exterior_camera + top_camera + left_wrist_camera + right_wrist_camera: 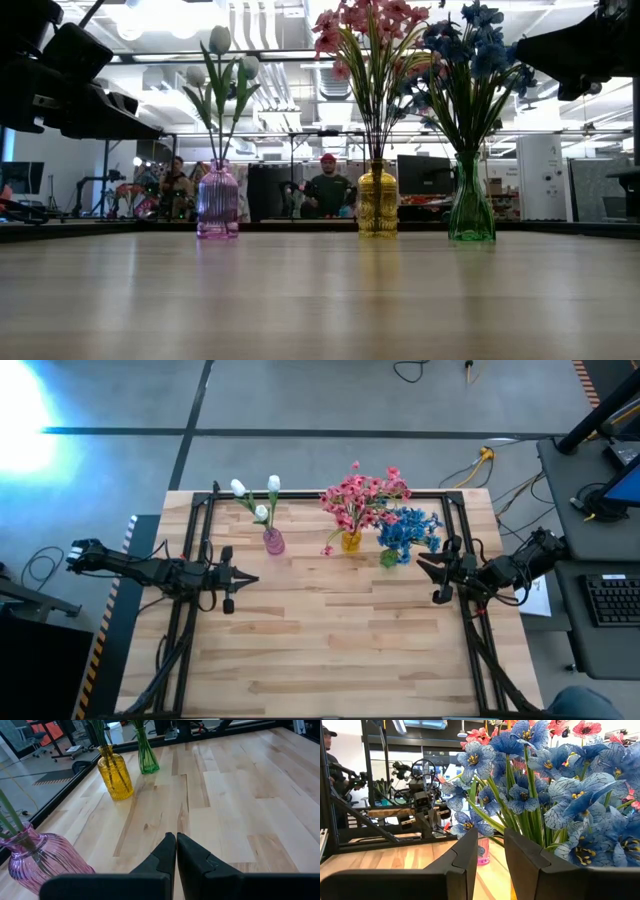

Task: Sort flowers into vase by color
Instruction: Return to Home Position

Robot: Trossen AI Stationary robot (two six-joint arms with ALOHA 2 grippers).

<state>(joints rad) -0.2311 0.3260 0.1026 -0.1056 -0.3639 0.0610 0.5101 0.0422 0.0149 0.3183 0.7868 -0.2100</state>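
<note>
Sorting: white buds (255, 495), pink flowers (362, 495) and blue flowers (408, 528) each in separate vases (351, 541), looks done
Left gripper (176, 840): pinched closed, empty
Right gripper (491, 840): fingers parted, empty
Remaining: parking the arms, probably

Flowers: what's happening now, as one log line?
white buds in violet vase | pink flowers in yellow vase | blue flowers in green vase | left gripper shut, empty | right gripper open, near blue flowers

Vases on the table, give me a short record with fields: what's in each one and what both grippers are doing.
violet vase: white flowers
yellow vase: pink flowers
green vase: blue flowers
left gripper: shut, empty, over the left side of the table, apart from the vases
right gripper: open, empty, close beside the blue flowers
</note>
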